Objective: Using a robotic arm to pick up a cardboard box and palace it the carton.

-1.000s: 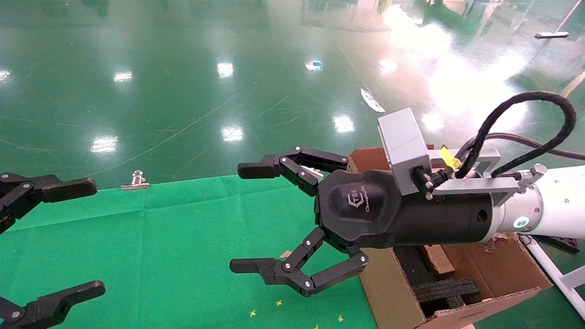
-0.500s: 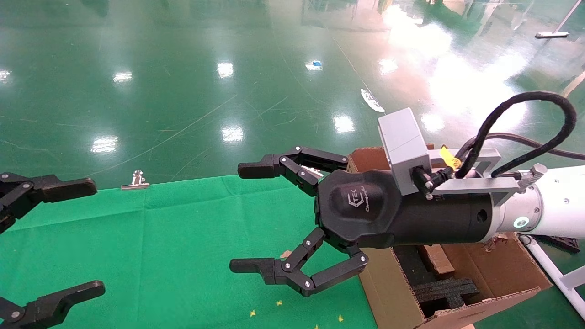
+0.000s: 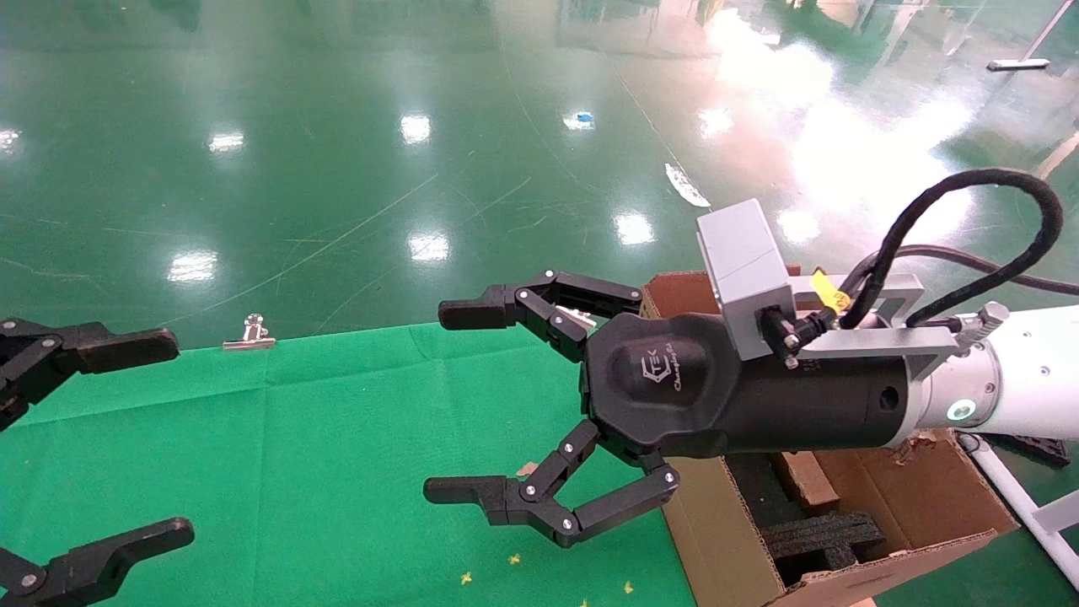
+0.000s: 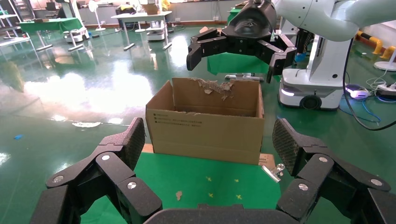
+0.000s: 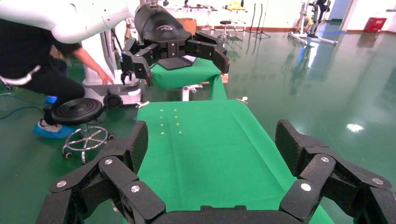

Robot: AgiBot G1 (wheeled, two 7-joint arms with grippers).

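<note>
My right arm, white with a grey camera block and a looping black cable, reaches in from the right. Its right gripper (image 3: 455, 402) is open and empty above the green cloth (image 3: 295, 447), just left of the carton (image 3: 716, 539). The carton is large, brown and corrugated, and it also shows in the left wrist view (image 4: 205, 126) with a ragged torn edge. Inside it a small flat brown cardboard box (image 3: 805, 480) lies beside black foam blocks (image 3: 822, 535). My left gripper (image 3: 169, 437) is open and empty at the left edge.
A metal binder clip (image 3: 249, 337) lies at the cloth's far edge, and another (image 4: 273, 171) lies near the carton's corner. Small yellow marks (image 3: 514, 558) dot the cloth. A stool (image 5: 77, 112) and a person (image 5: 42, 74) stand beyond the table's left end.
</note>
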